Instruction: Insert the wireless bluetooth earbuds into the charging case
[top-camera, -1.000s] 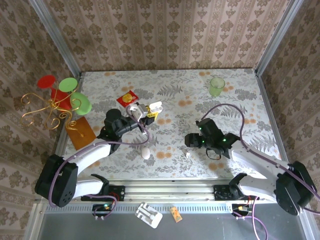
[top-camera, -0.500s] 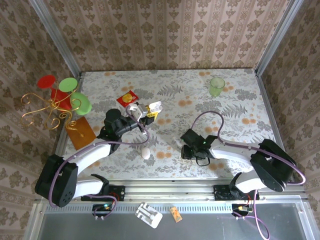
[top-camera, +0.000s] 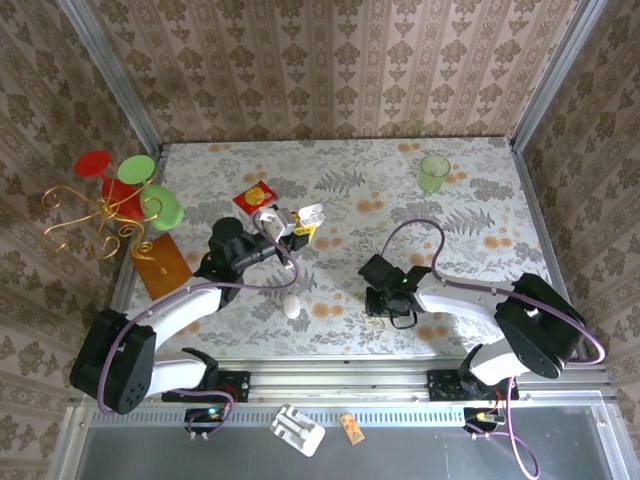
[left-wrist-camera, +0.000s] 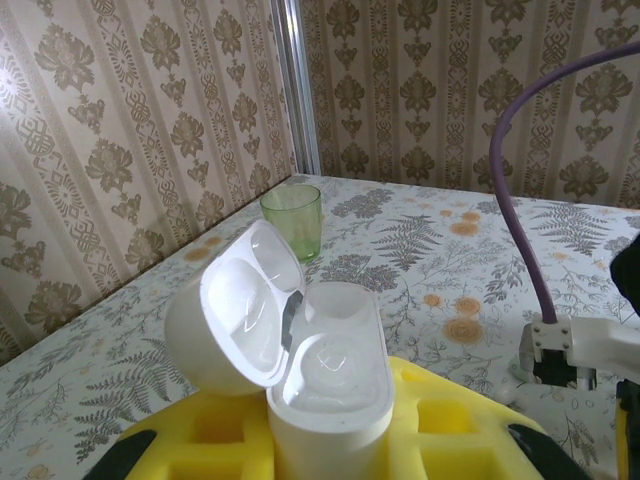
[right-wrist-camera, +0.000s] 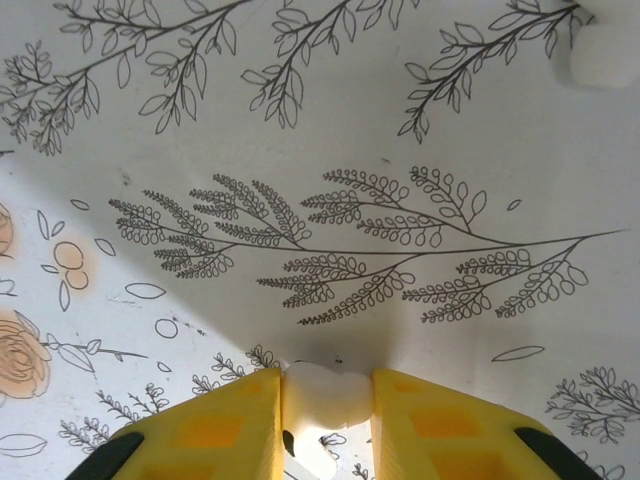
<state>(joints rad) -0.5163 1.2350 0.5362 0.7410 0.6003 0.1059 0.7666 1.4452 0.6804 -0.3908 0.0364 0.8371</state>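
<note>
As yellow pads (right-wrist-camera: 215, 425) pinch a rounded earbud (right-wrist-camera: 322, 392), the glossy charging case (left-wrist-camera: 330, 375) gapes.

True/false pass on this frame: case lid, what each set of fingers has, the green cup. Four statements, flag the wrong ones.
1. The charging case has its lid open. True.
2. The left fingers grip the charging case. True.
3. The right fingers have nothing between them. False: a small white earbud sits between them, touching both.
4. The green cup lies on its side. False: it stands upright near the far right corner of the table.
</note>
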